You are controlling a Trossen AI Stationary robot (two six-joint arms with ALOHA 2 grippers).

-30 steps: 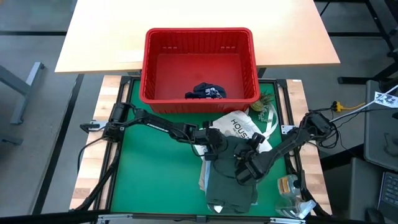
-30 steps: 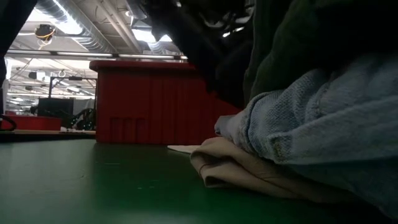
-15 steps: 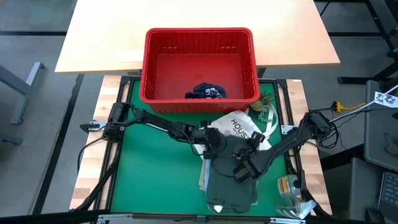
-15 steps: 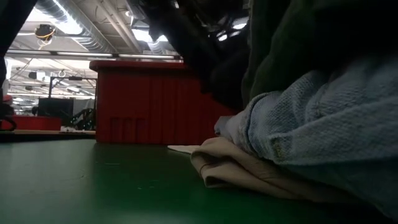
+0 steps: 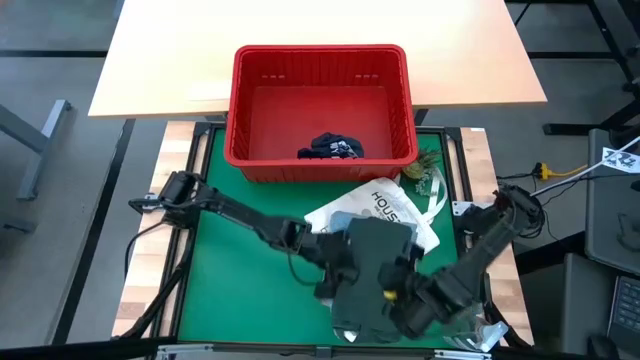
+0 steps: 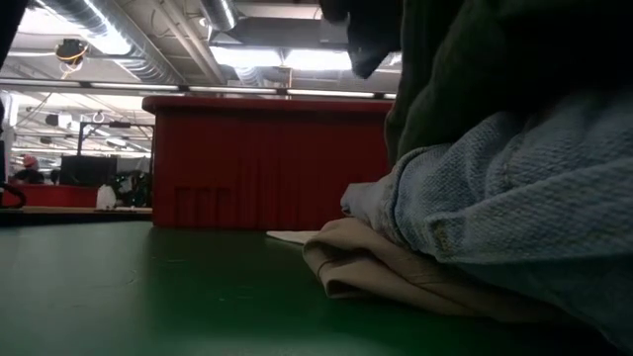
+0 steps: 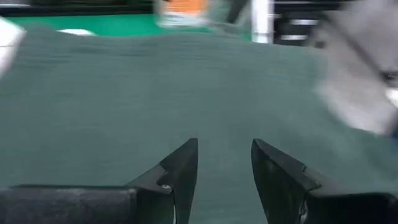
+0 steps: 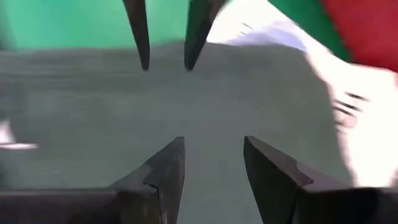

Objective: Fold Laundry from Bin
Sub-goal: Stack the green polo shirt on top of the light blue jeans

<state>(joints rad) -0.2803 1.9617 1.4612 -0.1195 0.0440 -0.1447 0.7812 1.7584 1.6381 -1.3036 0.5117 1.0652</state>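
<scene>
From above, you see both arms meeting over a dark olive-green garment (image 5: 372, 275) lying flat on the green table (image 5: 240, 300), atop a white tote bag (image 5: 385, 205). The left gripper (image 5: 335, 280) sits at its left edge, the right gripper (image 5: 412, 300) at its right; both have their fingers parted and empty above the cloth. Navy shorts (image 5: 330, 148) remain in the slotted red bin (image 5: 320, 60). The low view shows light blue denim (image 6: 514, 198) over a beige garment (image 6: 386, 262).
</scene>
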